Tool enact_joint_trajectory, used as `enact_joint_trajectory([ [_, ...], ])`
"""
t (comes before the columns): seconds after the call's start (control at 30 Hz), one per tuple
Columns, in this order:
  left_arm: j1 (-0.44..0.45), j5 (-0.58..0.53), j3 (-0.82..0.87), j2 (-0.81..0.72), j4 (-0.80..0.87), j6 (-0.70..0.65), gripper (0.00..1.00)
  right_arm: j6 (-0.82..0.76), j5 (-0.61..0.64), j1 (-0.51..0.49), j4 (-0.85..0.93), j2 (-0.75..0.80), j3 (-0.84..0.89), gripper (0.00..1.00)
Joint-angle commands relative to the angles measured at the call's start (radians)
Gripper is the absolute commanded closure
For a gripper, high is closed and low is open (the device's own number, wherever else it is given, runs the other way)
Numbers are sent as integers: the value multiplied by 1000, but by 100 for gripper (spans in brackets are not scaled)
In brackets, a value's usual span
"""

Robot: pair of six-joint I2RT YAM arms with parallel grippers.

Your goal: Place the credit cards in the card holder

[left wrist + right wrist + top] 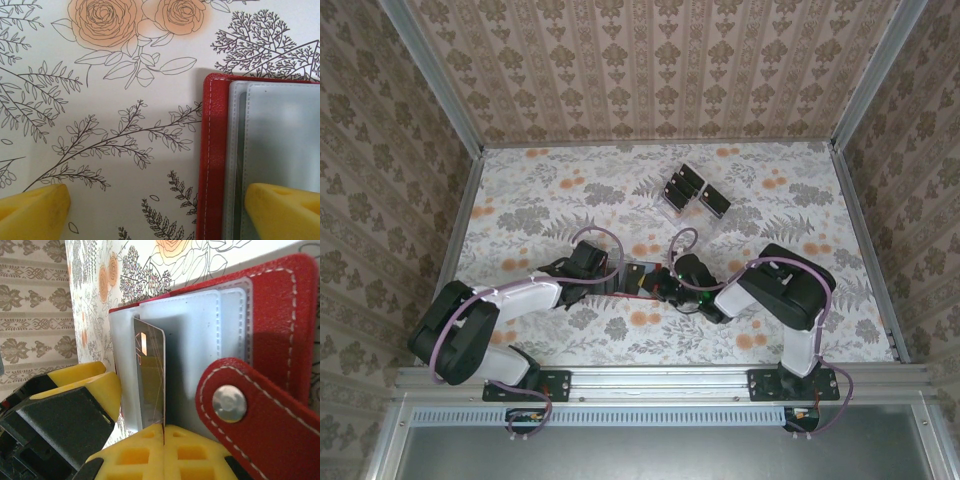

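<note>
Right gripper [164, 437] pinches credit card [150, 375] edge-on to slot it into card holder [280, 310]. Left gripper [157, 207] spread wide astride its edge, probably steadying.

The left arm [520, 297] and right arm [745, 293] stretch low and inward, wrists nearly meeting. The left jaws stand wide apart; the right jaws are pressed together, pinching a credit card [150, 375].

Floral table [520, 190] — card holder [211, 150], clear rack [692, 192].
</note>
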State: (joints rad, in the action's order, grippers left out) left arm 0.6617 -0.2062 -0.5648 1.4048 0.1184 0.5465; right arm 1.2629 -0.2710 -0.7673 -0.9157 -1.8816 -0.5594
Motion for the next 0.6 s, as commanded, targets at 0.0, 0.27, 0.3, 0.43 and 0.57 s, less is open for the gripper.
enact_joint_trajectory([
  [0.0,7,-4,25,9,40,12,0,-11,-54,-3,80,-37,-18,100],
  [0.27,6,-2,20,6,43,12,0,-47,-77,10,169,-40,-64,100],
  [0.3,7,-1,17,6,48,11,0,-57,-81,12,192,-39,-73,100],
  [0.43,6,-1,-4,-8,75,12,0,-99,-88,24,282,-21,-100,100],
  [0.57,3,-2,-25,-44,106,21,0,-150,-95,40,397,20,-127,94],
])
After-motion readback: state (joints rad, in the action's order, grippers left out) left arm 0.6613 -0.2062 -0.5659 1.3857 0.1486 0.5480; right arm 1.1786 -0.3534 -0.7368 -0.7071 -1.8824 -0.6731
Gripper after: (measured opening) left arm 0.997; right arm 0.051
